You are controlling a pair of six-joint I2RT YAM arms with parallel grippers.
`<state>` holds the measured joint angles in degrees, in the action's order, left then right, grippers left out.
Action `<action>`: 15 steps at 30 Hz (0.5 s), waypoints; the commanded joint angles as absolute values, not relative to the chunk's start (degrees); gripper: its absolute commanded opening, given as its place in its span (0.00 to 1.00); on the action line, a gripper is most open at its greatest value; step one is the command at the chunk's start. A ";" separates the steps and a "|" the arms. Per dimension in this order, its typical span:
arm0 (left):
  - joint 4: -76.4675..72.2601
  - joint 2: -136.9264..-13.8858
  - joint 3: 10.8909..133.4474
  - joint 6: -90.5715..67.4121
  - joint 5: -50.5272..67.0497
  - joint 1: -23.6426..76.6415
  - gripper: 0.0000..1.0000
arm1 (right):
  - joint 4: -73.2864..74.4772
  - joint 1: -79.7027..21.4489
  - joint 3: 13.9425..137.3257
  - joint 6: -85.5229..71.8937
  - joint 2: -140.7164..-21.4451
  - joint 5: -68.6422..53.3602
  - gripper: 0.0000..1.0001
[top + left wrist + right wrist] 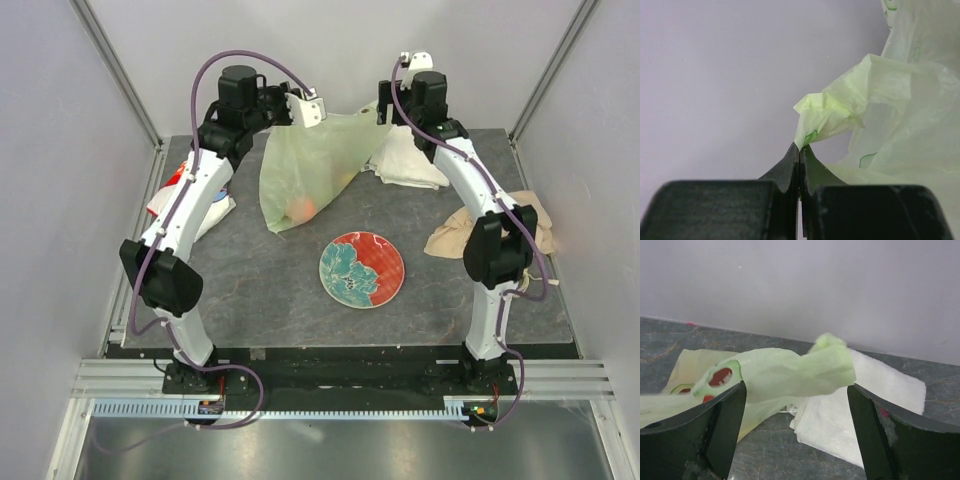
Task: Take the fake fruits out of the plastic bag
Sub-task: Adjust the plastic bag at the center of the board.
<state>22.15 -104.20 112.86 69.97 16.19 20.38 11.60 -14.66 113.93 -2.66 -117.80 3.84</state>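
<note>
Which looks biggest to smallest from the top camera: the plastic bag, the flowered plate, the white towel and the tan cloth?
1. plastic bag, though it is held up, so it is nearer the camera.
2. flowered plate.
3. white towel and tan cloth: not ranked, both are partly hidden.

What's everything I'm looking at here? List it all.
plastic bag: one, pale green, held up at the far side
fake fruit: one seen, orange, inside the bag; others unclear
plate: one, red and teal flowered, table middle
towel: one, white, behind the bag
cloth: one, beige, right edge
snack packet: one, red and white, left edge
table: one, dark grey
left gripper: black, shut on the bag
right gripper: black, open around the bag
</note>
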 commanded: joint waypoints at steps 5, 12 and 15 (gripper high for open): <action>37.58 -88.17 98.29 70.15 23.64 25.13 0.02 | 12.21 -14.24 101.27 -0.53 -105.57 3.35 0.89; 46.40 -72.34 73.23 51.97 26.18 34.36 0.02 | 13.18 -13.53 85.44 -4.92 -94.41 -15.68 0.89; 47.46 -71.54 72.77 40.63 29.53 34.72 0.03 | 13.18 -14.59 82.45 -4.84 -90.02 -24.05 0.89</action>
